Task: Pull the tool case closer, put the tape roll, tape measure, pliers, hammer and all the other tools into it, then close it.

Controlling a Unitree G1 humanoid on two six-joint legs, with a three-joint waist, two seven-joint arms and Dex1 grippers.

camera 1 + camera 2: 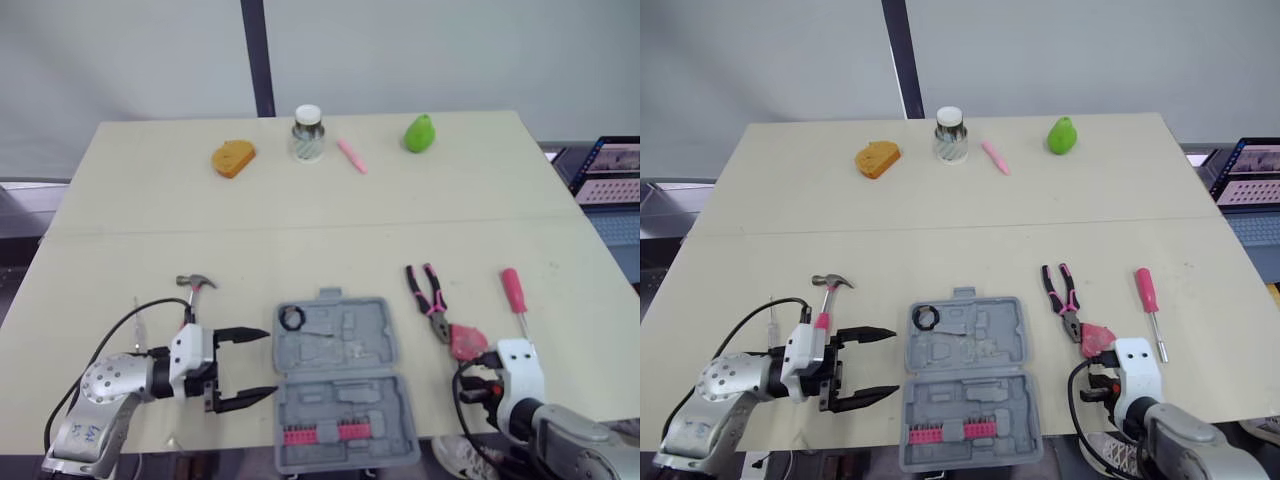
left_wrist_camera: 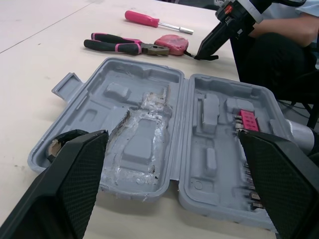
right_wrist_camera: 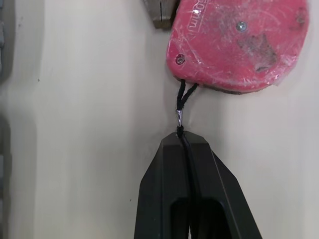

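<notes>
Grey plastic tool case point(image 1: 382, 340): lies open and flat at the 6 o'clock edge of the beige table point(image 1: 300, 220), with the hinge running 9 to 3 o'clock.
Case contents: a black tape roll point(image 1: 291, 318) sits in the 10 o'clock corner of the far half. A row of pink bit holders point(image 1: 325, 433) lines the near half. The other moulded recesses are bare.
Left gripper point(image 1: 270, 362): its two black fingers are spread wide, but less far apart than the near half of the case is deep. It is at 9 o'clock of the case, pointing at it. The fingers hold nothing, and whether the tips touch the case I cannot tell.
Right gripper point(image 3: 185, 142): the fingers are pressed together on the black cord point(image 3: 183, 99) of the tape measure, which runs between the tips.
Pink tape measure point(image 1: 466, 341): flat on the table at 3 o'clock of the case, just beyond the right gripper's tips and beside the pliers' nose.
Pink-and-black pliers point(image 1: 428, 295): at 2 o'clock of the case, handles pointing to 12.
Pink-handled screwdriver point(image 1: 514, 295): at 3 o'clock of the pliers, shaft pointing to 6.
Pink-handled steel hammer point(image 1: 193, 292): at 10 o'clock of the case, beside the left wrist, head to 12.
Far edge, 12 o'clock: orange bread-shaped piece point(image 1: 233, 158), white-lidded glass jar point(image 1: 308, 133), pink marker point(image 1: 351, 156), green pear-shaped item point(image 1: 419, 133).
</notes>
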